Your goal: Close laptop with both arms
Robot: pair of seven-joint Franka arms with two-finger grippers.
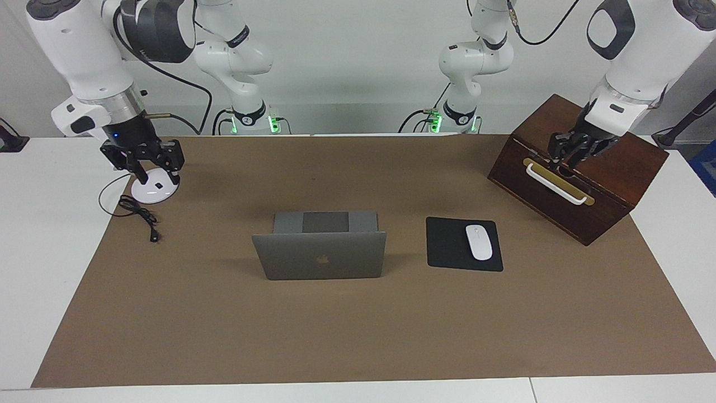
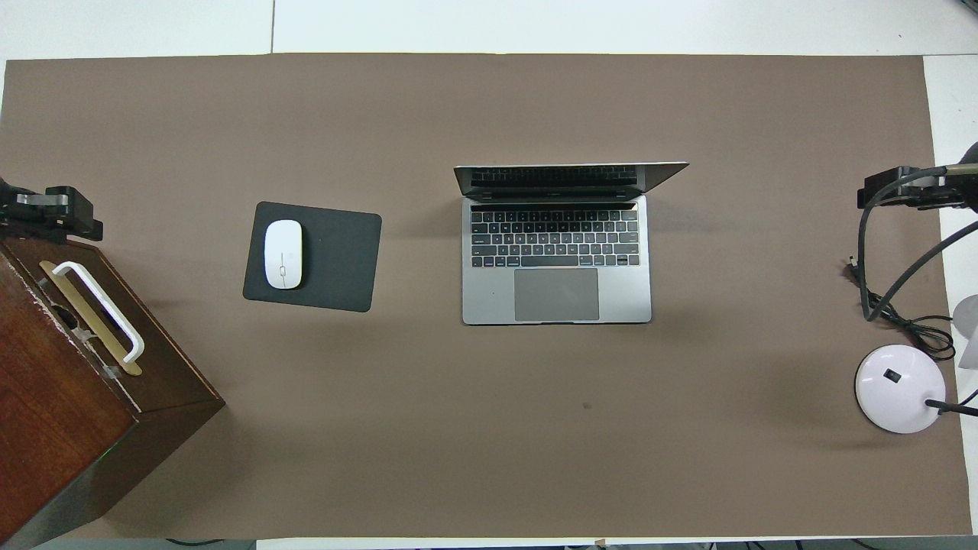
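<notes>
The silver-grey laptop (image 1: 319, 263) stands open in the middle of the brown mat, its lid upright with the apple logo turned away from the robots. Its keyboard and trackpad show in the overhead view (image 2: 556, 260). My left gripper (image 1: 565, 155) hangs over the wooden box at the left arm's end, far from the laptop; it also shows in the overhead view (image 2: 46, 214). My right gripper (image 1: 150, 168) is open and empty over the table at the right arm's end, and shows in the overhead view (image 2: 909, 187).
A black mouse pad (image 1: 453, 249) with a white mouse (image 1: 479, 242) lies beside the laptop toward the left arm's end. A dark wooden box (image 1: 609, 168) with a white handle stands there. A white lamp base (image 1: 154, 191) and a black cable (image 1: 140, 212) lie at the right arm's end.
</notes>
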